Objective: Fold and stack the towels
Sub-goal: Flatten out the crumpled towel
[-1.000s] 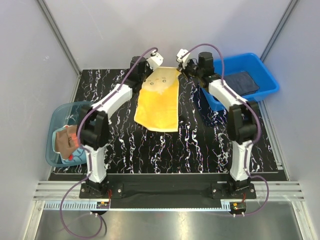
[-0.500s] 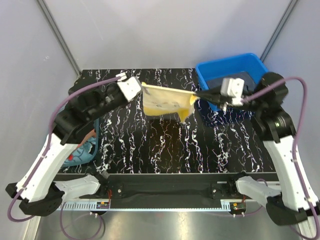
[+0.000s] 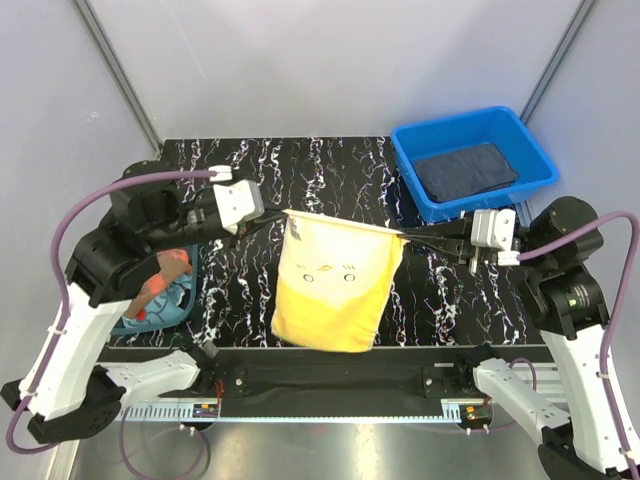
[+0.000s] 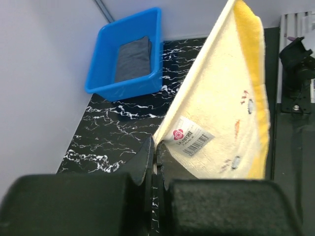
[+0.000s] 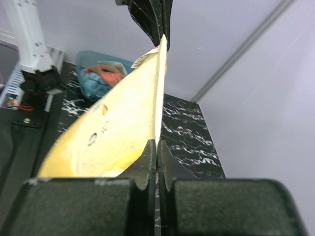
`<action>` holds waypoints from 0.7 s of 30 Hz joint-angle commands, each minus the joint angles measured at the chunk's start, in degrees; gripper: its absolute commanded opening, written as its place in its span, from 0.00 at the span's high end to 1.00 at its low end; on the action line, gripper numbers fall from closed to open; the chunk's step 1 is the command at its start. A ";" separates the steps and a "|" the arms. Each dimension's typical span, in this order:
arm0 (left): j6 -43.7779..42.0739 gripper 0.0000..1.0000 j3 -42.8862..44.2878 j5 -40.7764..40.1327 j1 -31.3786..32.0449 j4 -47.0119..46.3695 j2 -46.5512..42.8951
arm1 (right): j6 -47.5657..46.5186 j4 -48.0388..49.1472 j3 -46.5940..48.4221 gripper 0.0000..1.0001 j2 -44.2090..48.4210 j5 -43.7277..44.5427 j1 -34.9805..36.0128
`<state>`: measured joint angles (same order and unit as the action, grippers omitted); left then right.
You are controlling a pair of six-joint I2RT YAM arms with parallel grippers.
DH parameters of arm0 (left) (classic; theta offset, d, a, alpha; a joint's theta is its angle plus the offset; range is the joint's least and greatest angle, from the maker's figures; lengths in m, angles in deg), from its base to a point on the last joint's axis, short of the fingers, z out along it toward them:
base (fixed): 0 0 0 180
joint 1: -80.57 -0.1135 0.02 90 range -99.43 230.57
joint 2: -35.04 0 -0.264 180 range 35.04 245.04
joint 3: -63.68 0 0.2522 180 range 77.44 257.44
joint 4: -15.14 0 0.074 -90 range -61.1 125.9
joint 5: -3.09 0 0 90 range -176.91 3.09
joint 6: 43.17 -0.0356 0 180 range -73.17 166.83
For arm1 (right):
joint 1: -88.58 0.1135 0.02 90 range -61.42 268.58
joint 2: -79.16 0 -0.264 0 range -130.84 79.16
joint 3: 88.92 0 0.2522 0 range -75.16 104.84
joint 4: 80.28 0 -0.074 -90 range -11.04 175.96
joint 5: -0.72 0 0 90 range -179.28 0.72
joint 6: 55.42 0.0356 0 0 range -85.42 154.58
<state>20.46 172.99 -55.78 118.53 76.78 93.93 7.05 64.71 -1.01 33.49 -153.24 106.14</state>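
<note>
The pale yellow towel (image 3: 330, 285) hangs in the air above the near half of the table (image 3: 440, 310), held up by its 2 upper corners. The left jaws are pressed shut on the upper left corner and the right jaws are pressed shut on the upper right corner. The top edge runs taut between them, dipping a little toward the right; below it the cloth drops freely, its small dark marks (they sit in the upper half of the cloth) facing the overhead camera. From overhead its lower edge lies across the table's near edge. In the left wrist view a white label (image 4: 192, 140) with a barcode and a red flower mark sits just beside the pinched corner.

A blue bin (image 3: 405, 150) stands at the table's far right corner; a dark slate-blue towel (image 3: 465, 168) lies flat inside it. A teal tub (image 3: 183, 295) sits at the table's left edge, partly hidden by the left arm; a red towel (image 3: 168, 268) lies crumpled in it.
</note>
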 commanded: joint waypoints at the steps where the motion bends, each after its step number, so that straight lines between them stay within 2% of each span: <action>1: -2.71 1.00 3.76 -9.15 -2.10 2.57 4.28 | -4.62 -0.36 2.13 1.00 -5.19 6.28 -1.13; 4: -4.04 1.00 5.79 -17.58 -3.05 -0.05 11.66 | -8.32 1.13 3.89 1.00 -11.44 11.30 -1.21; 5: -3.95 1.00 5.88 -22.04 -4.11 -4.15 13.51 | -8.94 2.17 4.85 1.00 -16.68 12.45 -1.30; 7: -3.26 1.00 5.26 -22.26 -9.44 -7.87 19.92 | -9.73 4.11 7.05 1.00 -22.77 13.51 -1.48; 8: -2.38 1.00 4.48 -24.26 -10.96 -13.46 22.21 | -8.87 5.51 8.63 1.00 -28.97 13.78 -1.57; 10: -2.98 1.00 3.94 -23.76 -13.94 -16.23 28.86 | -8.77 10.43 9.78 1.00 -34.90 14.13 -1.74; 12: -3.68 1.00 4.21 -23.76 -14.75 -18.87 32.93 | -7.90 16.56 10.40 1.00 -42.55 14.66 -2.09; 14: -5.35 1.00 4.30 -23.66 -15.36 -20.45 38.63 | -8.59 18.44 12.32 1.00 -49.56 14.74 -2.71; 19: -8.34 1.00 7.81 -25.07 -17.99 -20.37 49.90 | -12.98 14.85 20.23 1.00 -62.94 16.32 -3.85; 21: -9.05 1.00 8.16 -27.87 -18.70 -23.08 53.51 | -14.57 13.26 23.66 1.00 -67.43 17.38 -3.85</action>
<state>14.12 177.51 -79.47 101.44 60.01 146.23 -3.37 76.62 15.95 -32.78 -137.57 102.80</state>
